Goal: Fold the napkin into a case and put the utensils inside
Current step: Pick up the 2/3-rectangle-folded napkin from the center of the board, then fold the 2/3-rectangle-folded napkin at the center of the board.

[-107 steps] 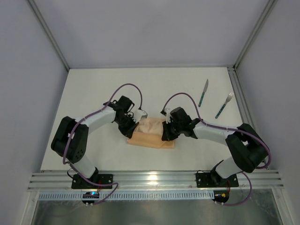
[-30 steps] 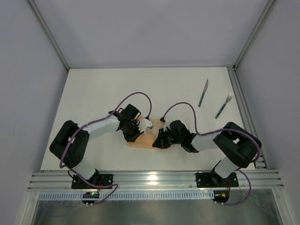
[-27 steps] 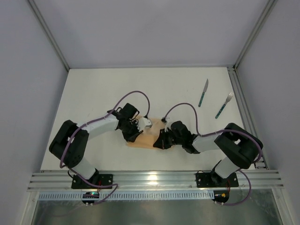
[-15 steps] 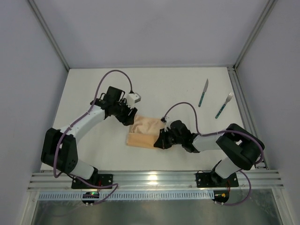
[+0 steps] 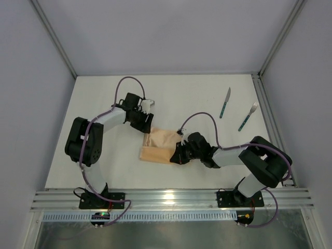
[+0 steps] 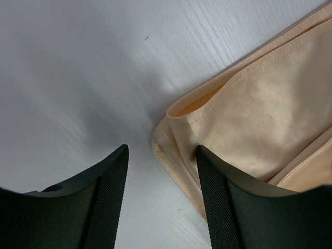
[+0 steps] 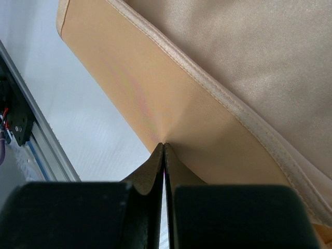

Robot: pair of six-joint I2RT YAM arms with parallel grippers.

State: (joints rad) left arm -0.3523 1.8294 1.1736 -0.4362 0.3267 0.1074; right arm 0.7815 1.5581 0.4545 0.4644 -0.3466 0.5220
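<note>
"What's it all standing in?"

"A booth. Plain grey walls [image 5: 166, 31] on three sides, and aluminium posts [image 5: 54, 39] running up the back corners."

"And the table [image 5: 98, 98]?"

"White, matte, faintly streaked up close. A ribbed aluminium rail [image 5: 171, 201] runs along its near edge and catches a bright glare in the middle. Below that is a dull metal sheet [image 5: 171, 236]."

"Light?"

"Even, from above. The shadows are soft."

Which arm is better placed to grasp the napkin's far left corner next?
Left, probably: the left gripper stands open right beside that corner of the napkin, while the right gripper is shut on its right side.
</note>
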